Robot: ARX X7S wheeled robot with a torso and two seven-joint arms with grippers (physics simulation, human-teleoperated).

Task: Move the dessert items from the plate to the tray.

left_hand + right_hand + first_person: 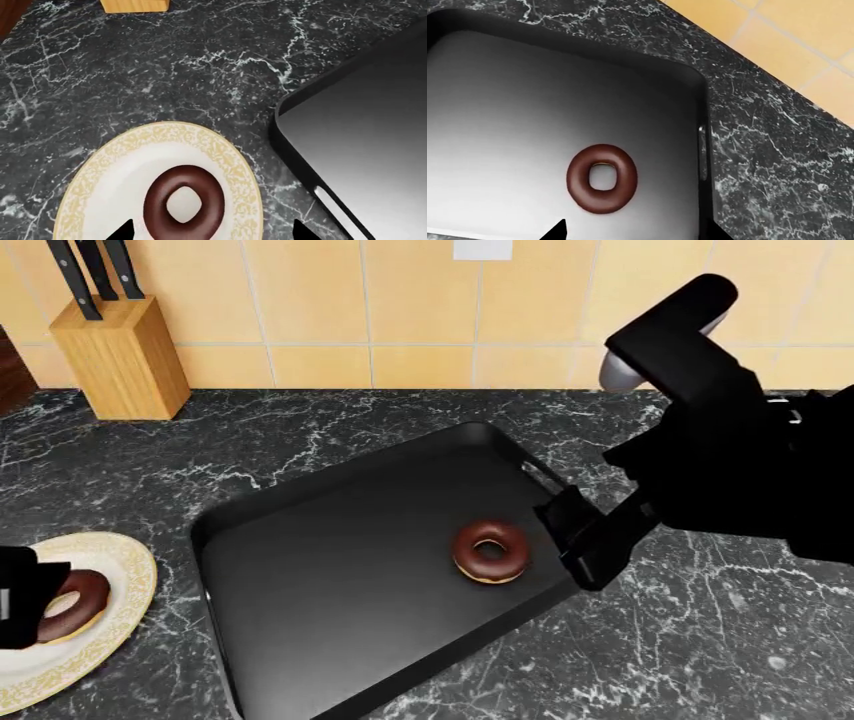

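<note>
Head view. One chocolate donut (490, 551) is lying flat right of centre in the black tray (307, 580), at mid-frame. The second donut (74, 604) is resting on the gold-rimmed plate (114, 570) at lower left, beside the tray. I am holding my right gripper (587, 540) just right of the tray donut, fingers parted and gripping nothing. My left gripper (213, 231) is hovering over the plate donut, its fingertips spread wide and empty. A knife block (118, 350) is standing at upper left.

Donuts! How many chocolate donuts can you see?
2. One donut lies flat inside the black tray, near its right end. The other donut sits on the white plate with the gold rim, at the counter's left, partly hidden by the left arm.
</note>
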